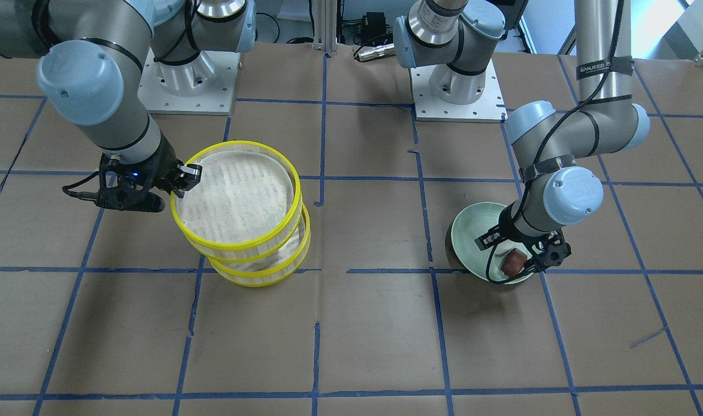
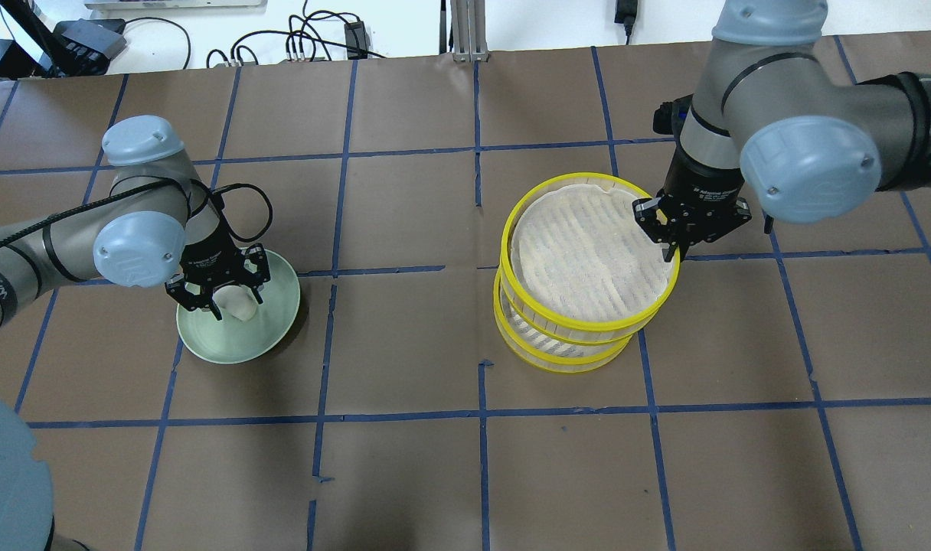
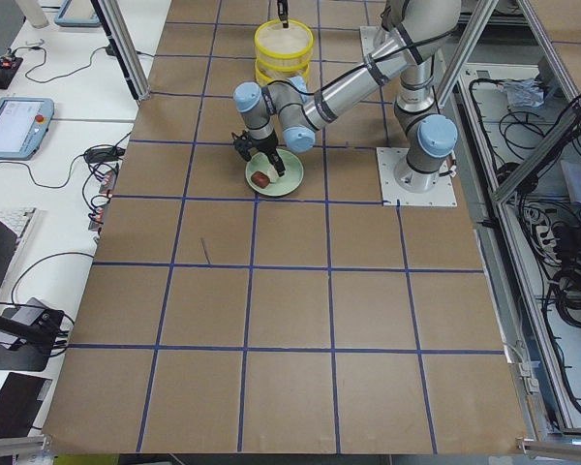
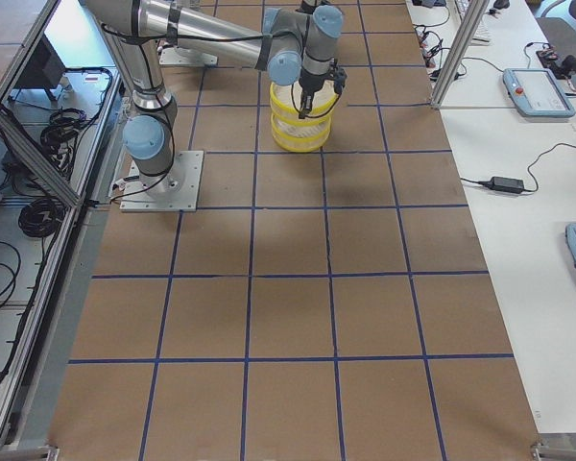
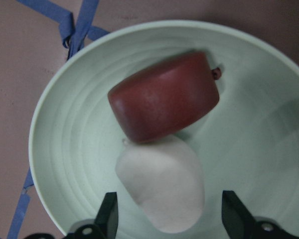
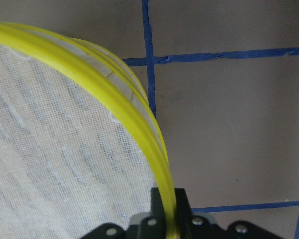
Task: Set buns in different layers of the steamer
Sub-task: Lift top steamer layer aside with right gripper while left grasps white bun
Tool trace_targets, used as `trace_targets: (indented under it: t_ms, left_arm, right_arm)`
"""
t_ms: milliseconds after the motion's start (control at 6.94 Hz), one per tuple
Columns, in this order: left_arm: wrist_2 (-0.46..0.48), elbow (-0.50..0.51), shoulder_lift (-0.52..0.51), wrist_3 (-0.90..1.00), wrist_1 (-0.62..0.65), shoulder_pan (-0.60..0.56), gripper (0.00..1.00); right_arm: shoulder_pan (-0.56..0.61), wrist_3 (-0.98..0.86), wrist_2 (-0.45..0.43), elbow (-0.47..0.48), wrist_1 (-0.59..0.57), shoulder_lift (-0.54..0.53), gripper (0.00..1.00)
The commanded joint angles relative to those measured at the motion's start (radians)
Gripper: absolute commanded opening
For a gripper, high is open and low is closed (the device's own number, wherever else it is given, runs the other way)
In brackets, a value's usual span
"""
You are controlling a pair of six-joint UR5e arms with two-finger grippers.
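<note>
A white bun [image 5: 162, 191] and a reddish-brown bun [image 5: 164, 102] lie touching in the pale green plate [image 5: 65, 144]. My left gripper [image 5: 172, 214] is open, low over the plate [image 2: 270, 337], with its fingers on either side of the white bun [image 2: 241, 308]. The red bun also shows in the front view [image 1: 513, 261]. The steamer is two yellow-rimmed trays, both holding no bun. My right gripper [image 2: 672, 245] is shut on the rim [image 6: 139, 119] of the upper tray [image 2: 588, 260]. That tray sits offset over the lower tray [image 2: 565, 356].
The table is brown paper with a blue tape grid. The arm bases [image 1: 184, 75] stand at the table's robot side. The steamer stack [image 1: 241, 219] and the plate [image 1: 470, 231] are about one grid square apart.
</note>
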Motion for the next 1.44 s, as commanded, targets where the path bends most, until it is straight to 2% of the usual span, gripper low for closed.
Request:
trace_targets:
  t_ms: [0, 288, 432, 720, 1008, 1297]
  left_arm:
    - [0.004, 0.002, 0.017, 0.001, -0.001, 0.000, 0.16]
    - [0.004, 0.013, 0.046, -0.002, -0.009, -0.012, 0.16]
    - [-0.001, 0.022, 0.065, -0.013, -0.013, -0.038, 0.16]
    - [-0.053, 0.112, 0.068, -0.131, -0.010, -0.237, 0.19]
    - [-0.281, 0.163, 0.062, -0.263, 0.006, -0.423, 0.18]
    - [-0.494, 0.163, 0.029, -0.364, 0.120, -0.558, 0.18]
  right_arm:
    - [-0.072, -0.091, -0.002, -0.042, 0.076, -0.031, 0.13]
    - [-0.143, -0.167, -0.014, -0.043, 0.094, -0.041, 0.14]
    - [-0.154, -0.236, -0.065, -0.034, 0.100, -0.057, 0.14]
    - [-0.201, -0.284, -0.093, -0.036, 0.112, -0.064, 0.14]
    - [-0.198, -0.284, -0.093, -0.034, 0.112, -0.065, 0.14]
    - [-0.198, -0.282, -0.093, -0.034, 0.112, -0.065, 0.14]
